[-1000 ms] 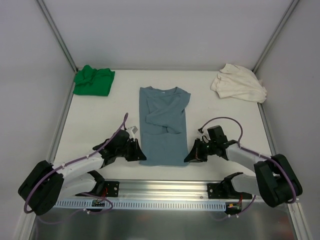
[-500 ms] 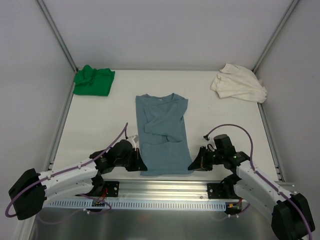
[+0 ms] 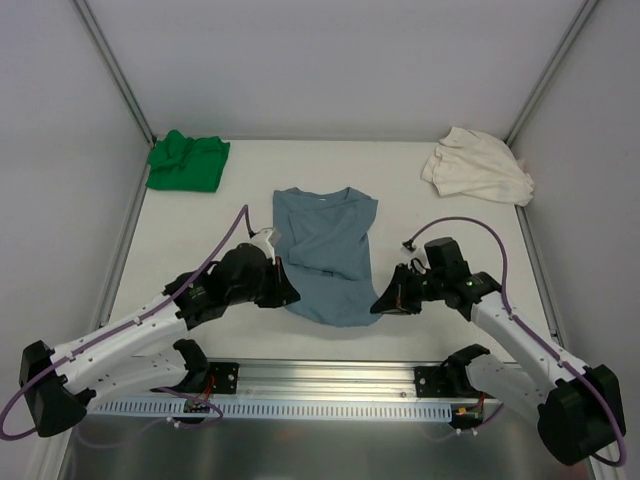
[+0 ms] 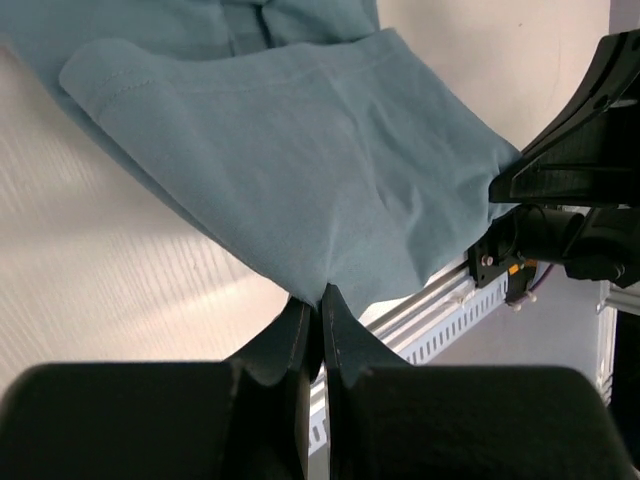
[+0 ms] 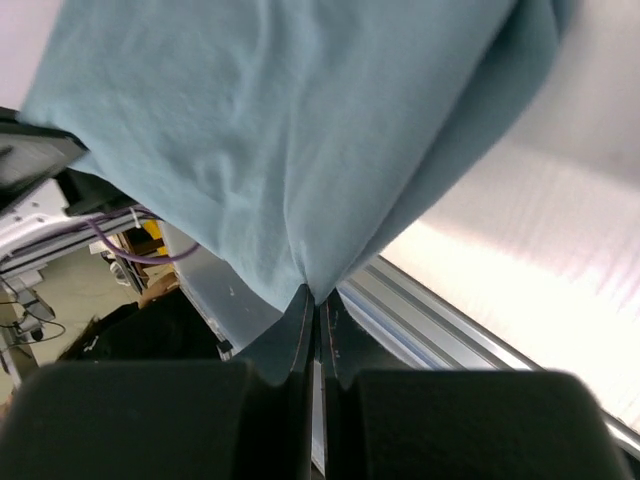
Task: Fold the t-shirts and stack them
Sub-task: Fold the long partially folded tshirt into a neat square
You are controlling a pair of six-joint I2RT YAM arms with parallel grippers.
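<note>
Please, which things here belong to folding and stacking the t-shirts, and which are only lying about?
Job:
- blue tee, pinched by left gripper and right gripper
- green tee
- cream tee

Not the job (fixtures only):
- table
- metal rail

Right gripper fingers pressed together, pinching edge of blue-grey t-shirt. Cloth raised off worktop at pinch point, fans out from there, fills most of frame, soft creases. Worktop white, bright. Metal rail along its edge. Purple cable past cloth edge.
</note>
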